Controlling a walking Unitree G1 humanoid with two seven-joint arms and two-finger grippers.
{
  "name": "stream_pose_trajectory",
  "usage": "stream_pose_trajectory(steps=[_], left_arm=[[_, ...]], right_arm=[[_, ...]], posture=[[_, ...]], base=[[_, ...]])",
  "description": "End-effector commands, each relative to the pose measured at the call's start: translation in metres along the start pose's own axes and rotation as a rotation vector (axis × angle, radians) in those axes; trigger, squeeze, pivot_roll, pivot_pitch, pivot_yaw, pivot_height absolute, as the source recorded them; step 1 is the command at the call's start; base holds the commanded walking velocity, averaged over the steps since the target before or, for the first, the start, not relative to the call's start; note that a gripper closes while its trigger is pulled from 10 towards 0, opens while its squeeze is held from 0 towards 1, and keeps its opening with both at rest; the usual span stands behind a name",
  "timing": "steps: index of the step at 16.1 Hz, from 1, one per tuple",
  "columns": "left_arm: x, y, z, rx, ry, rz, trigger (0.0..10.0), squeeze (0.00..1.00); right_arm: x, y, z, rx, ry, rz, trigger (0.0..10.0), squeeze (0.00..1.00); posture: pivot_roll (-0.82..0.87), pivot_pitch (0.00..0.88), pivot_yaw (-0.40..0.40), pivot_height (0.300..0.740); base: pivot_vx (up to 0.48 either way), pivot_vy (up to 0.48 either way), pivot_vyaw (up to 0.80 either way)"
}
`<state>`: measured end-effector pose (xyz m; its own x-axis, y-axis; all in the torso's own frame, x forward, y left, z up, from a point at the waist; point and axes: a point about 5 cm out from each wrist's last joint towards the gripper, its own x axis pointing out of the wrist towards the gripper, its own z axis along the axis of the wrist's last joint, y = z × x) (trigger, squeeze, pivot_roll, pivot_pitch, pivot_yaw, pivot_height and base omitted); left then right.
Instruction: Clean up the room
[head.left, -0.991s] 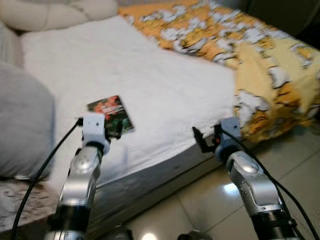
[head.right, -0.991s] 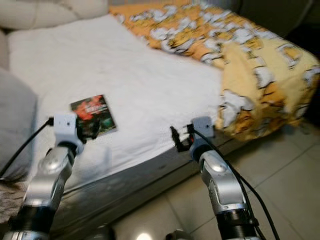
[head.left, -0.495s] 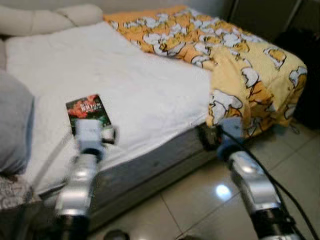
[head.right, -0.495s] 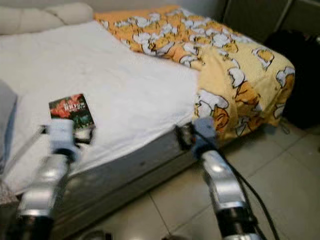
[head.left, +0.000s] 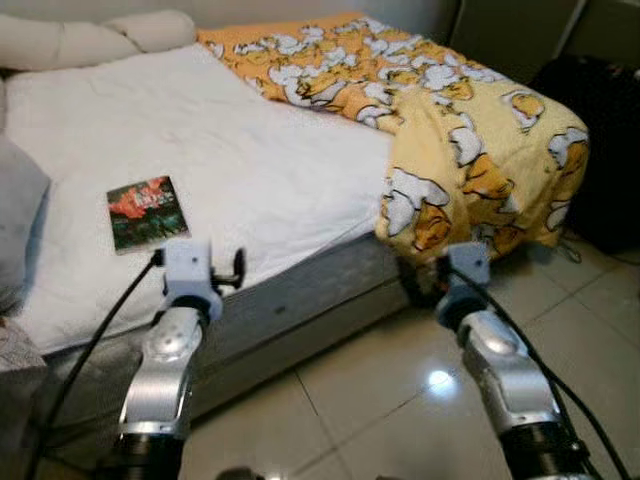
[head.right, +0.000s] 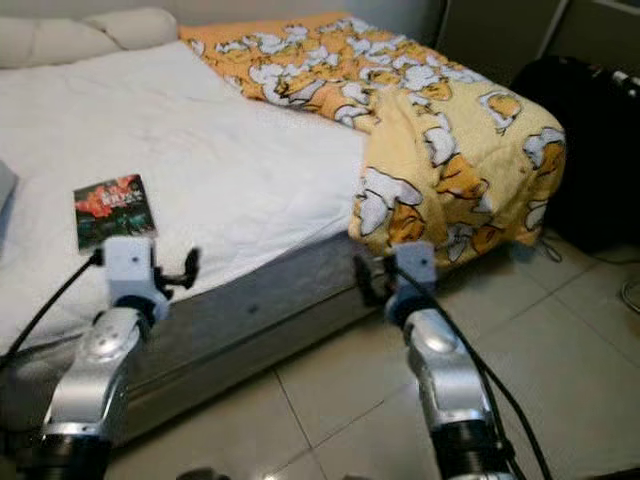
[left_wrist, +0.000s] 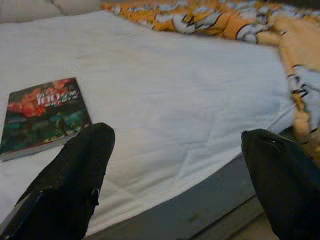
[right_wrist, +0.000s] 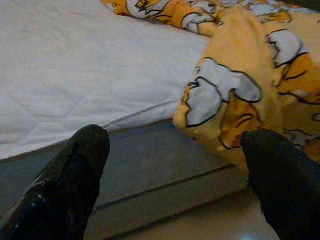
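— Two pairs of black fingers, both spread wide, and neither had hold of anything. Was that how you saw it?

— Yes. The left gripper (left_wrist: 177, 150) was held out in front of the near edge of the bed (head.left: 290, 170), its fingers (left_wrist: 75, 170) apart with the white sheet showing between them. The right gripper (right_wrist: 175, 160) hung about as high, before the grey side of the mattress, its fingers (right_wrist: 75, 170) just as far apart.

— And the book?

— The book (head.left: 146, 212) lay flat on the white sheet, close to the near edge of the bed, just beyond the left gripper and a little to its left. It had a dark cover with a red picture and white lettering. Nothing touched it.

— What lay in front of the right gripper?

— The yellow and orange quilt (head.left: 470, 130), printed with white cartoon figures. It was bunched over the far right part of the bed and hung down over the corner toward the floor (head.left: 370, 400). The right gripper was near the hanging fold, not touching it.

— Anything further out?

— A grey pillow (head.left: 18, 225) sat at the left edge of the bed, and a cream pillow (head.left: 90, 35) lay along the head of it. Pale glossy tiles covered the floor, and something dark (head.right: 590, 150) stood past the quilt on the right; I could not tell what it was.
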<state>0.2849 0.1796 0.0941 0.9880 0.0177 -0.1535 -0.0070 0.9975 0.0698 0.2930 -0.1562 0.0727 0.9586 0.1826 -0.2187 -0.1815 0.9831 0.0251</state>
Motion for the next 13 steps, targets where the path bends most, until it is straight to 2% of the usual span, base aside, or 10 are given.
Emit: stream_pose_trajectory(steps=[1, 8, 13], left_arm=[[-0.0024, 0.0055, 0.0038, 0.021, -0.026, 0.004, 10.0, 1.0], [-0.0017, 0.0084, 0.0005, 0.008, -0.02, 0.013, 10.0, 1.0], [0.0007, 0.0076, 0.0041, -0.016, -0.028, 0.016, 10.0, 1.0]], right_arm=[[0.0045, 0.0053, 0.005, 0.007, -0.018, 0.022, 10.0, 0.0], [0.0078, 0.0092, 0.0048, -0.002, -0.022, 0.042, 10.0, 0.0], [0.0103, 0.0122, 0.0059, -0.032, -0.029, 0.059, 10.0, 0.0]], posture=[[-0.02, 0.0, -0.039, 0.74], [-0.03, 0.0, -0.036, 0.74], [-0.03, 0.0, -0.036, 0.74]], base=[[0.0, 0.0, 0.0], [0.0, 0.0, 0.0], [0.256, 0.0, 0.0]])
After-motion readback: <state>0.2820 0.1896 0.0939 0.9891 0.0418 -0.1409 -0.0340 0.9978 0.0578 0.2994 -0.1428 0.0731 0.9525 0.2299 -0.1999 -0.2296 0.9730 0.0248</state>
